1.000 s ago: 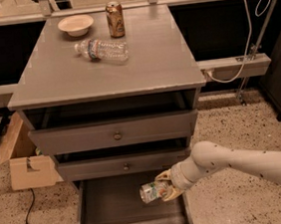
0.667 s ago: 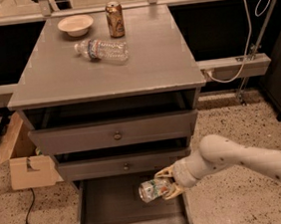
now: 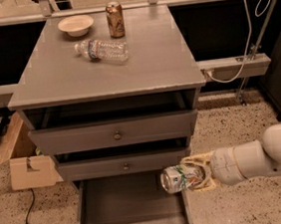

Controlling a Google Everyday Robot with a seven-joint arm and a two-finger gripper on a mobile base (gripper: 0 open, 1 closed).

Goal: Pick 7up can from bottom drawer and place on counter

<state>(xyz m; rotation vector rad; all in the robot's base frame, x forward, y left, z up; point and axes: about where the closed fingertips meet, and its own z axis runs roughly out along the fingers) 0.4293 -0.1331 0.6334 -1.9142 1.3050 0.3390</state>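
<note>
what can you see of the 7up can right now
The small silver-and-green 7up can lies on its side in mid-air, its silvery end facing left, clamped in the robot's tan two-finger hand. It hangs over the right part of the open grey bottom drawer, touching nothing else.

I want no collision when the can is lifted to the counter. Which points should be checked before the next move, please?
1. Grasp: ok; the hand is shut on the 7up can.
2. Can clear of the bottom drawer: ok; it hangs above the floor, near the right wall.
3. Can pose: not ok; it lies sideways.
4. Landing spot: ok; the counter front is bare.
5. Obstacles: ok; bottle, bowl and brown can sit toward the back.
6. Clearance past the counter edge: cannot tell.
</note>
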